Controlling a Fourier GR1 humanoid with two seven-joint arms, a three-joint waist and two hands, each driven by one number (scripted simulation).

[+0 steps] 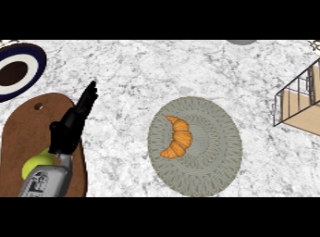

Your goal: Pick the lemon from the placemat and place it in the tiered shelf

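A yellow-green round fruit, the lemon, lies on a brown wooden board at the lower left, partly hidden under my left forearm. My left hand stands open above the board, its fingers straight and pointing away toward the far side. It holds nothing. The round grey woven placemat in the middle carries an orange croissant, not the lemon. The tiered shelf, black wire with wooden levels, stands at the right edge. My right hand does not show.
A dark blue and white plate sits at the far left, above the board. A small grey round object peeks in at the top edge. Marble counter lies between the placemat and the shelf.
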